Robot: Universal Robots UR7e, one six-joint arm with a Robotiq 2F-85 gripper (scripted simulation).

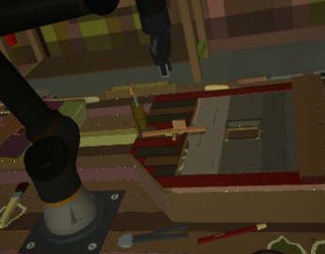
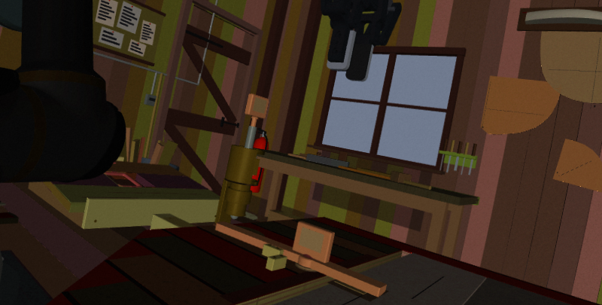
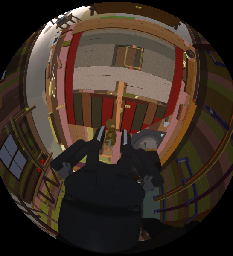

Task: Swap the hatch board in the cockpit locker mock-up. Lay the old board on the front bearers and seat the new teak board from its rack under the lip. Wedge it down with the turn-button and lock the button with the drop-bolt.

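The drop-bolt (image 1: 137, 110) (image 2: 248, 151) (image 3: 109, 137) stands upright at the locker's left edge; in the wrist camera my fingers partly frame it from far above. Its square knob is raised above the brass barrel. The turn-button (image 1: 174, 130) (image 2: 309, 248) (image 3: 118, 105) is a long light wooden bar lying across the red frame, its end reaching over the grey board (image 1: 236, 135) (image 3: 122, 69). The grey board with a recessed handle sits in the locker opening. My gripper (image 1: 164, 69) (image 2: 349, 56) (image 3: 111, 136) hangs high above the bolt, partly open and holding nothing.
A dark slatted board (image 1: 312, 130) lies along the locker's right side. The arm's base (image 1: 68, 219) stands front left. A pair of pliers and a red pencil (image 1: 231, 233) lie on the front floor. A workbench (image 2: 362, 181) runs under the window.
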